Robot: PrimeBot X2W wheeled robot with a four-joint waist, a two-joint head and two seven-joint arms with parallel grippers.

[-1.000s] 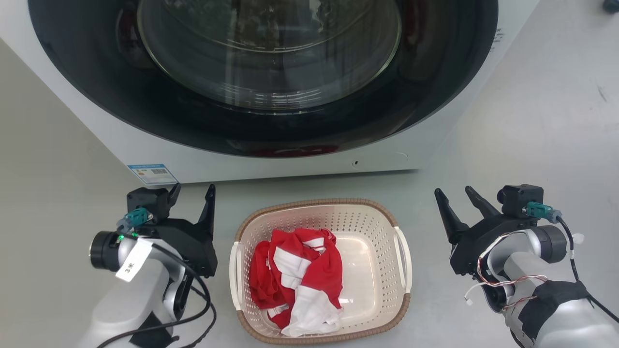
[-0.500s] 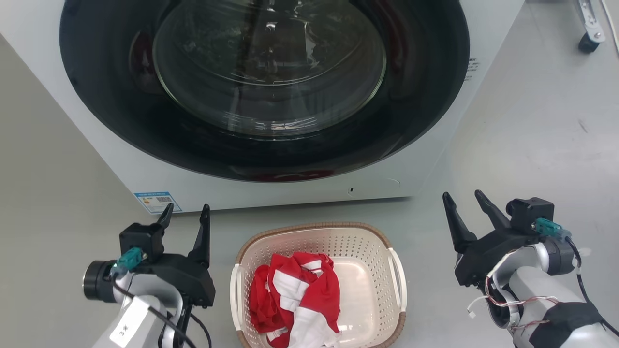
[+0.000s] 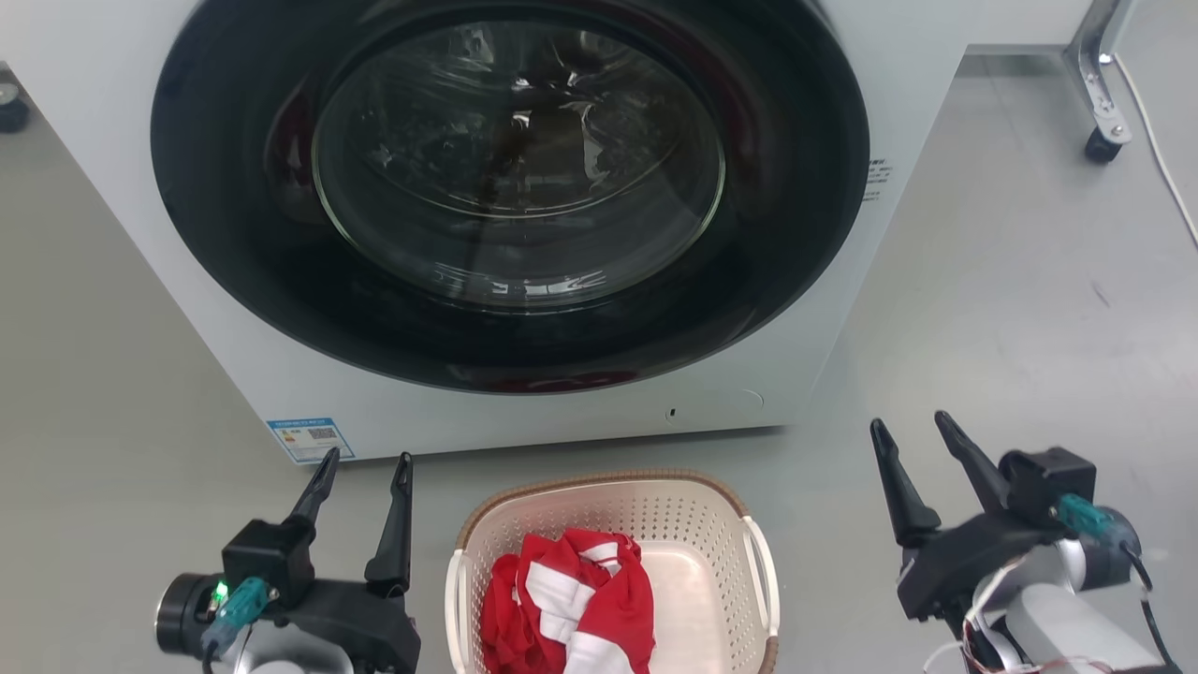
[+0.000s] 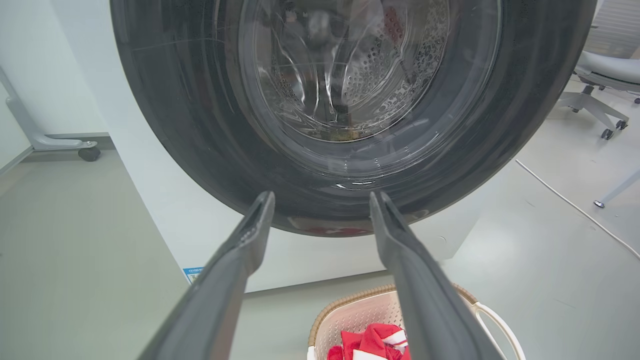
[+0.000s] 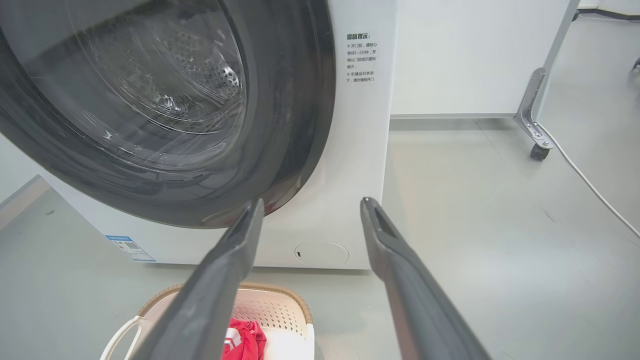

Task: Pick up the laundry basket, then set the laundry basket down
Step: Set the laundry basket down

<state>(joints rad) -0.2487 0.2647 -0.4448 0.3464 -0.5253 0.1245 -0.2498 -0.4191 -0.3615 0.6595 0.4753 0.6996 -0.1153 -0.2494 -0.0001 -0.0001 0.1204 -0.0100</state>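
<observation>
Grey smooth floor (image 3: pixel 1029 309): it runs under everything I can see, with a thin white cable (image 3: pixel 1163 150) trailing along its far right and a caster-footed metal leg (image 3: pixel 1097 94) beyond the machine's right side.
White front-loading washing machine (image 3: pixel 562 426): it stands straight ahead of me with its round dark glass-windowed door (image 3: pixel 519 159) closed. My left wrist camera picks out the perforated steel drum behind the glass.
Cream-white perforated plastic, brown-rimmed laundry basket (image 3: pixel 655 515): it sits on the floor just in front of the washer's base, between my two claws and touched by neither. Its near end is cut off by the bottom edge of my head view.
Red-and-white crumpled garment (image 3: pixel 580 608): it lies inside the basket, bunched toward the left half, so the right part of the bottom is bare.
Left claw (image 3: pixel 368 459): released, with its two dark fingers spread and nothing between them. It points toward the washer, just beside the basket's left side and clear of it.
Right claw (image 3: pixel 909 423): likewise released and empty, fingers apart and aimed at the washer's lower right corner. It stands farther out from the basket than the left one.
White side handles (image 3: pixel 763 580): one on each short side of the basket, both free.
Blue-edged sticker (image 3: pixel 309 440): it is at the lower left corner of the washer's front, just past my left fingertips.
</observation>
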